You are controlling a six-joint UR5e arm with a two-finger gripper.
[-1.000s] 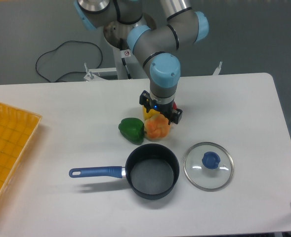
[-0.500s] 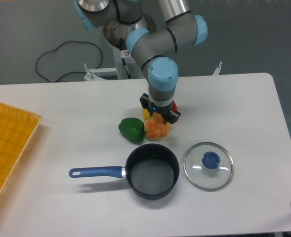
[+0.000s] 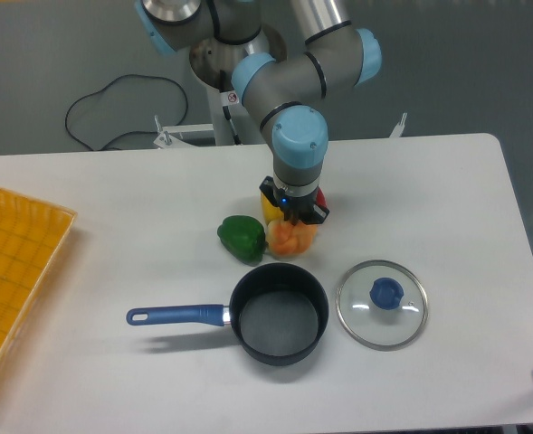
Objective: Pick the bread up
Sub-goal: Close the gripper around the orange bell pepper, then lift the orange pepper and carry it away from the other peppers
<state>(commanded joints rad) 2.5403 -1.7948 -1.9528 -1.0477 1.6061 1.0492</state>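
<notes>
The bread (image 3: 289, 240) is a lumpy pale orange piece on the white table (image 3: 112, 208), just behind the pot. My gripper (image 3: 292, 220) comes straight down onto it, and its jaws are closed on the bread's top. The bread rests at table level. A yellow pepper (image 3: 270, 207) and a red pepper (image 3: 320, 195) peek out behind the gripper, mostly hidden by it.
A green pepper (image 3: 242, 238) lies touching the bread's left side. A dark pot with a blue handle (image 3: 278, 314) stands in front, with its glass lid (image 3: 382, 303) to the right. A yellow tray (image 3: 13, 271) is at the left edge.
The jaws have closed inward from wide open onto the bread. The bread is in about the same place, still beside the green pepper.
</notes>
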